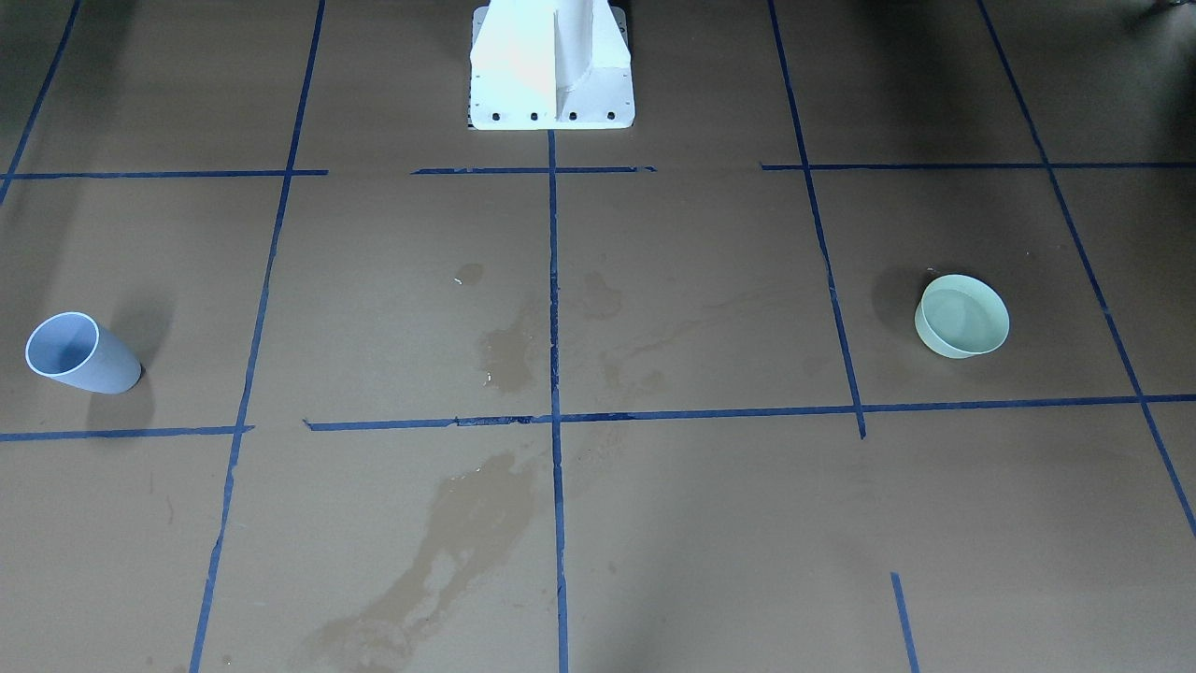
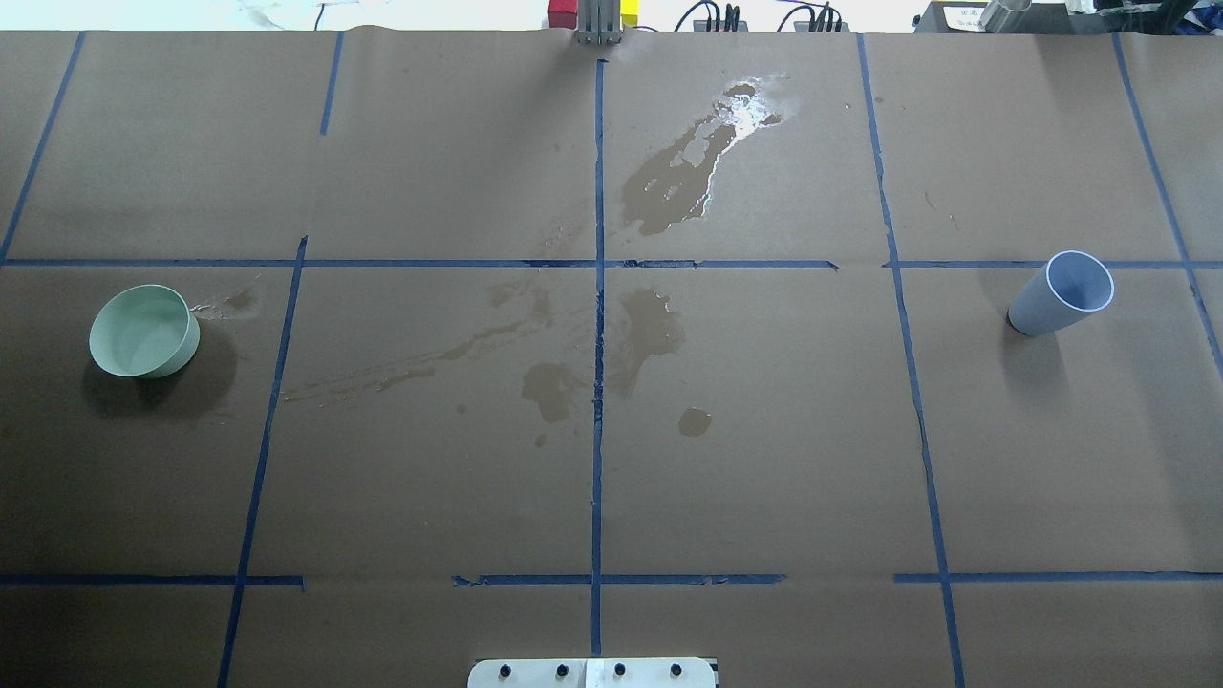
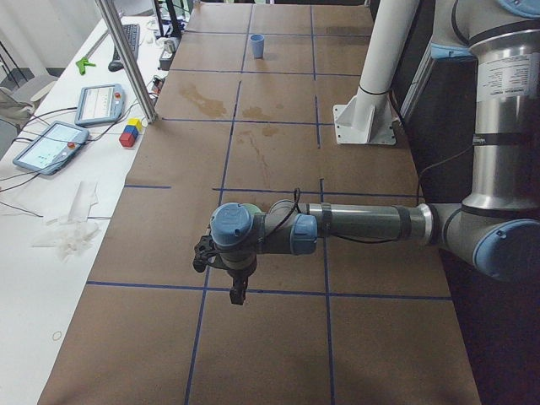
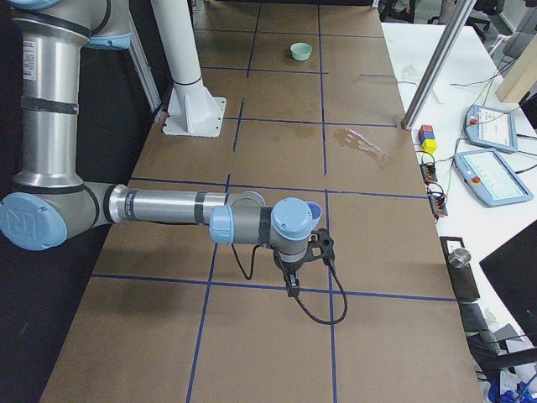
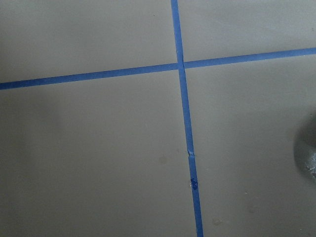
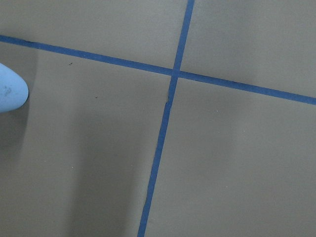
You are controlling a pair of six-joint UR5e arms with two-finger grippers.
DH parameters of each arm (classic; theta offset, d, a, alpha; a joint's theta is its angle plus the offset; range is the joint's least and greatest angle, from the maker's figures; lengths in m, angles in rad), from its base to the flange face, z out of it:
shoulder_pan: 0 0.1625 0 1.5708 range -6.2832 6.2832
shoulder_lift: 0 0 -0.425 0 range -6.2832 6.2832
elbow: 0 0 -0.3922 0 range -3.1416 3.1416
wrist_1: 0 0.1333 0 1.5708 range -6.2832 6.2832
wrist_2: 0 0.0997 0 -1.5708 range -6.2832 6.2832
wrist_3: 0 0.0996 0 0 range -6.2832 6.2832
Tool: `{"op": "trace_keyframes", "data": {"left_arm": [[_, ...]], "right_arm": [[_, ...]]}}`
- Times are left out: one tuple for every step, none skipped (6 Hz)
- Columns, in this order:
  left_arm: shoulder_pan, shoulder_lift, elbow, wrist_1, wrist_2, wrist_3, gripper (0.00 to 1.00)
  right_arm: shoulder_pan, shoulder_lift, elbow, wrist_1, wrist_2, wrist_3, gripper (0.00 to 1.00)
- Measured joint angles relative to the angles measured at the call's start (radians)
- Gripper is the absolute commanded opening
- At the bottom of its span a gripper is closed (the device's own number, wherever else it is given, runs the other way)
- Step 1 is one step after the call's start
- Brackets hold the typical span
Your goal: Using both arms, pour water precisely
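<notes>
A pale green bowl (image 1: 962, 316) stands on the brown paper on my left side, also in the overhead view (image 2: 143, 331). A faint line inside it may be water; I cannot tell. A pale blue cup (image 1: 79, 353) stands upright on my right side (image 2: 1061, 293). The left arm (image 3: 363, 224) reaches out, its gripper (image 3: 239, 295) pointing down over the paper out past the bowl. The right arm (image 4: 168, 206) does the same, its gripper (image 4: 291, 290) out past the cup. Both grippers show only in the side views, so I cannot tell whether they are open or shut.
Wet stains lie on the paper at the middle (image 2: 650, 330) and the far side (image 2: 688, 182). The white pedestal (image 1: 551, 65) stands at the robot's edge. A metal post (image 3: 126, 59), coloured blocks (image 3: 131, 133) and tablets (image 3: 51, 143) stand along the operators' side.
</notes>
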Motion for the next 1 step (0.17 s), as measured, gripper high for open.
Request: {"op": "trace_keyframes", "data": {"left_arm": [[0.0, 0.001, -0.001, 0.0, 0.0, 0.0, 1.0]], "right_arm": [[0.0, 0.0, 0.0, 0.0, 0.0, 0.0, 1.0]]}}
